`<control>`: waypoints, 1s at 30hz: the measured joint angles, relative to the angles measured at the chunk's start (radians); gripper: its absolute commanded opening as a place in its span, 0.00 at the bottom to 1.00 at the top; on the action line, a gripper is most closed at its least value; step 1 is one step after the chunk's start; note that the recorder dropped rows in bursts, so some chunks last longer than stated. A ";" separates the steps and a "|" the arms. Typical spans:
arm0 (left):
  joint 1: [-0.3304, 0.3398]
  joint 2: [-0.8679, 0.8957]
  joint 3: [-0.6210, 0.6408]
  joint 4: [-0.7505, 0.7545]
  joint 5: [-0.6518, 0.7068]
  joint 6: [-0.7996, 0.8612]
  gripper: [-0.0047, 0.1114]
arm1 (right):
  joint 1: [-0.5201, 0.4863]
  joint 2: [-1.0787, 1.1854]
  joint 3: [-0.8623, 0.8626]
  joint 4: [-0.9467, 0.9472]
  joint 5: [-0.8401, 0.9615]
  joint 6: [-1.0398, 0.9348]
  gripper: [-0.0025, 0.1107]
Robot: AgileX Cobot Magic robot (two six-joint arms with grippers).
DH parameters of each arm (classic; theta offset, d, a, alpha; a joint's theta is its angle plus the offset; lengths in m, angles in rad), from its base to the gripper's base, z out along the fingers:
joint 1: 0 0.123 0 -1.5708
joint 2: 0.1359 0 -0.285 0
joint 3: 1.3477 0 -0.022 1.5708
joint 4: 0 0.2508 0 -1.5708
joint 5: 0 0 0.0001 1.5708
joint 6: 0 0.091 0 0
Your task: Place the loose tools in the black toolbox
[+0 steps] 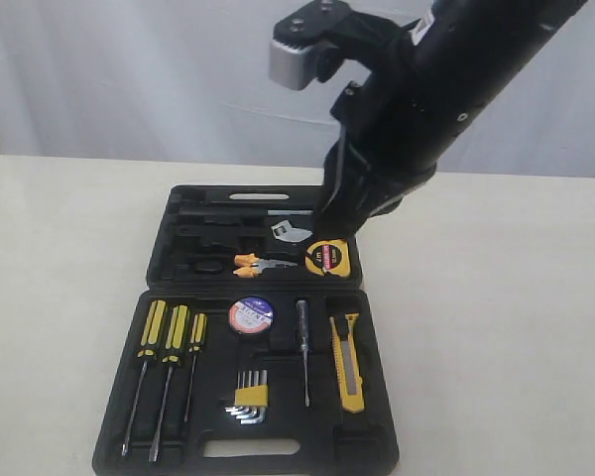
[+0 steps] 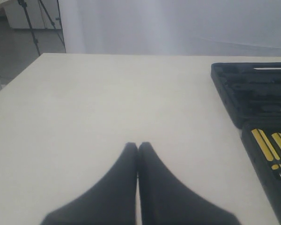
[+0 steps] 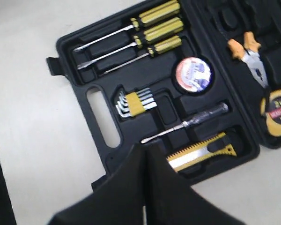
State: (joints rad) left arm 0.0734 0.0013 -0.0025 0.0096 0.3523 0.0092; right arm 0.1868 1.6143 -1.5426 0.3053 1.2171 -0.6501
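The black toolbox (image 1: 162, 256) lies open on the table, and every loose tool rests in one of its recesses. The orange-handled pliers (image 1: 261, 264) and the yellow-and-black tape measure (image 1: 328, 257) sit in the far half. The white-and-red tape roll (image 1: 250, 315) and the yellow utility knife (image 1: 348, 362) sit in the near half. My right gripper (image 3: 144, 144) is shut and empty, hovering over the toolbox (image 3: 110, 159) beside the knife (image 3: 201, 151). My left gripper (image 2: 138, 144) is shut and empty above bare table, left of the toolbox (image 2: 234, 93).
Three yellow-and-black screwdrivers (image 1: 169, 332), a hex key set (image 1: 248, 397), a slim tester screwdriver (image 1: 303, 352) and a silver wrench (image 1: 290, 232) also lie in the case. My right arm (image 1: 416, 109) hangs over the far half. Pale table surrounds the case.
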 measured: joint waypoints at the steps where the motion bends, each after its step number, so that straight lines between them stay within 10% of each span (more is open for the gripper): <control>1: 0.000 0.000 0.000 0.000 0.000 0.000 0.04 | 0.033 -0.010 0.008 -0.013 -0.016 0.000 0.02; 15: 0.000 0.000 0.000 0.000 0.000 0.000 0.04 | 0.473 -0.017 0.273 -0.320 -0.286 0.350 0.02; 30: 0.000 0.000 0.000 0.000 0.000 0.000 0.04 | 0.590 -0.013 0.619 -0.614 -0.687 0.660 0.02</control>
State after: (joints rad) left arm 0.0734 0.0013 -0.0025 0.0096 0.3523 0.0092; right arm 0.7773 1.6013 -0.9240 -0.3083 0.5305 0.0101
